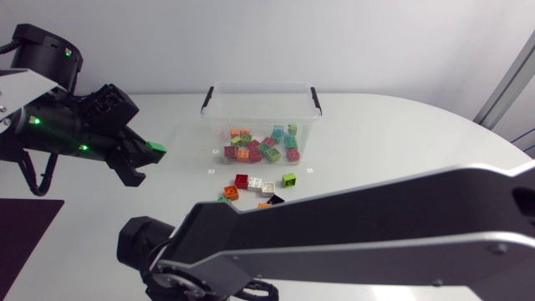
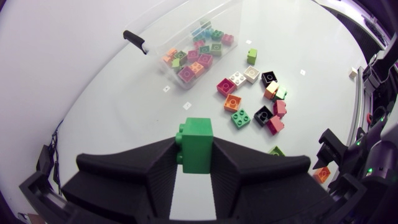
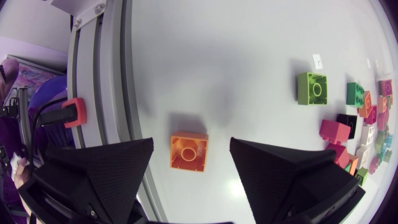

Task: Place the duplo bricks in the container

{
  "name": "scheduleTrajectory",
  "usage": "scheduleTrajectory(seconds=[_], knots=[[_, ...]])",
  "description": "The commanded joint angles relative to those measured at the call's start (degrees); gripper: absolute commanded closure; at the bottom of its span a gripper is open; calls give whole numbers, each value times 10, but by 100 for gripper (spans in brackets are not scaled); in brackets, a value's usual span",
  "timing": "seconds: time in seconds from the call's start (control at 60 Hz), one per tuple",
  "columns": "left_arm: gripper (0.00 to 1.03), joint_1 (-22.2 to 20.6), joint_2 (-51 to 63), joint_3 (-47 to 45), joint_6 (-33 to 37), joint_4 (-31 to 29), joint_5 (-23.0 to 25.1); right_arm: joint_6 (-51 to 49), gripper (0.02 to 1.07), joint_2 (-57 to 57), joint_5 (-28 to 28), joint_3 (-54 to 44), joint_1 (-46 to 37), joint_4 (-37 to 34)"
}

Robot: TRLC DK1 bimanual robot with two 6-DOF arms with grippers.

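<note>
Head view: the left arm [image 1: 50,125] comes in from nine o'clock, and its left hand [image 1: 146,159] hangs above the surface [image 1: 401,142], well apart from the container [image 1: 219,125], at about eight o'clock from it. This hand is pinching a green brick [image 1: 155,149]. The container is clear, with two black handles, and stands near the middle of the surface; many bricks [image 1: 263,146] of mixed colours lie inside it. At six o'clock from the container, on the bare surface, lies a group of loose bricks [image 1: 255,186]. The right arm [image 1: 376,226] enters from three o'clock and reaches past the middle, crossing near the loose bricks.

Left wrist view: the green brick sits upright between both fingers, which touch it from two sides. Ahead of the hand is the container, and nearer, at about one o'clock from the hand, the loose bricks are spread out, among them a black brick [image 2: 268,77] and a white brick [image 2: 251,73].

Right wrist view: the right hand [image 3: 191,142] is spread wide. An orange brick [image 3: 188,152] lies on the surface between its fingers, hollow underside up, and neither finger touches it. Ahead, at about two o'clock from the hand, are a lime brick [image 3: 311,88] and a pink brick [image 3: 336,131].
</note>
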Motion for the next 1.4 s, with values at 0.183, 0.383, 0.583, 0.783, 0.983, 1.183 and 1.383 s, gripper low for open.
scheduleTrajectory(seconds=[0.183,0.383,0.583,0.783,0.983,1.183,1.383], knots=[[80,-2,11,33,-8,0,6,33,25,30,5,30,6,-31],[80,-5,26,47,-9,0,6,43,28,38,6,39,5,-35],[80,-14,42,61,-12,0,6,54,28,47,18,58,3,-60],[80,-29,52,62,-17,2,6,53,40,49,32,55,1,-88],[80,-35,54,62,-20,2,6,51,46,56,32,47,4,-88],[80,-35,53,60,-21,1,5,49,59,59,31,37,8,-88],[80,-40,60,71,-28,8,5,47,66,46,30,13,7,-80]])
